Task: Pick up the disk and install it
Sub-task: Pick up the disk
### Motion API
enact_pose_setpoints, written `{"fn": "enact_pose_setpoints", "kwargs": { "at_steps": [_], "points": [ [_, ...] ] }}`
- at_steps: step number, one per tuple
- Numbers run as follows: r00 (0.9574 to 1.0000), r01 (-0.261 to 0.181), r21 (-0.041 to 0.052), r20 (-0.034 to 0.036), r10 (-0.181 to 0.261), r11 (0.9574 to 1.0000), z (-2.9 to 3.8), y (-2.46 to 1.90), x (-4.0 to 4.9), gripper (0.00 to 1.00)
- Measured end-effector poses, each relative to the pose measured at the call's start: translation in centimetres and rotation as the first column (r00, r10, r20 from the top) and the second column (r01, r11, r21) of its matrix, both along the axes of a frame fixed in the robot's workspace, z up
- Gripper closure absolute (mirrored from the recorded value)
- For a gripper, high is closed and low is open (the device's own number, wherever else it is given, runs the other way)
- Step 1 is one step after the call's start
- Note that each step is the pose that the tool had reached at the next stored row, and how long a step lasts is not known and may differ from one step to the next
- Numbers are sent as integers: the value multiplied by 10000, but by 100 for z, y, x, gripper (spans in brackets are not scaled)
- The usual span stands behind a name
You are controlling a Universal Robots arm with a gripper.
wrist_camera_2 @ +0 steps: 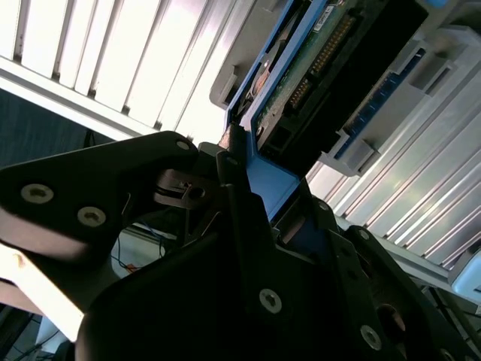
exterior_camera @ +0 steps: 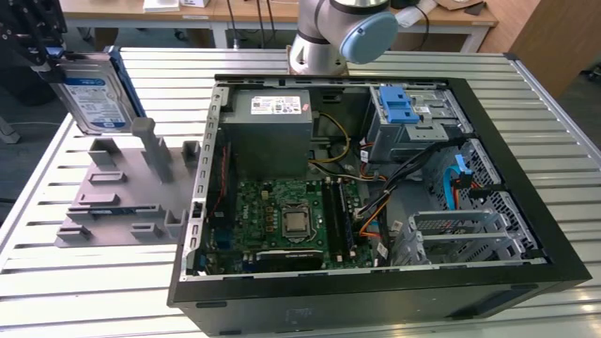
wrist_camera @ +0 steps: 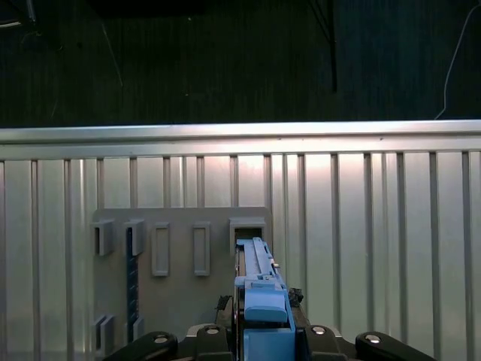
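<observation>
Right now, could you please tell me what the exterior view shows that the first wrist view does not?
Exterior view: the disk's labelled face, the open computer case, its motherboard and power supply. First wrist view: the disk edge-on, lined up with a slot in the grey fixture. Both: the gripper shut on the disk above the fixture, on the slatted table.

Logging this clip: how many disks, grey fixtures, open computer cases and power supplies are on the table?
Disks: 1, held by the gripper
Grey fixtures: 1
Open computer cases: 1
Power supplies: 1
Total: 4
</observation>
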State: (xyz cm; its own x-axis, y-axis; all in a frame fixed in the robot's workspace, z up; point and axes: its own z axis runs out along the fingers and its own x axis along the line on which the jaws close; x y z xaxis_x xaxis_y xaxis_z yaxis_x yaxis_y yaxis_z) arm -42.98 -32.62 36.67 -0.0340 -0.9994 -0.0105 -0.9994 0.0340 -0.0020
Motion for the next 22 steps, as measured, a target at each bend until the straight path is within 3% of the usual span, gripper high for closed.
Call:
{"fn": "enact_pose_setpoints", "kwargs": {
  "at_steps": [22],
  "points": [
    [10000, 0, 0, 0, 0, 10000, 107, 0, 0, 63]
  ]
}}
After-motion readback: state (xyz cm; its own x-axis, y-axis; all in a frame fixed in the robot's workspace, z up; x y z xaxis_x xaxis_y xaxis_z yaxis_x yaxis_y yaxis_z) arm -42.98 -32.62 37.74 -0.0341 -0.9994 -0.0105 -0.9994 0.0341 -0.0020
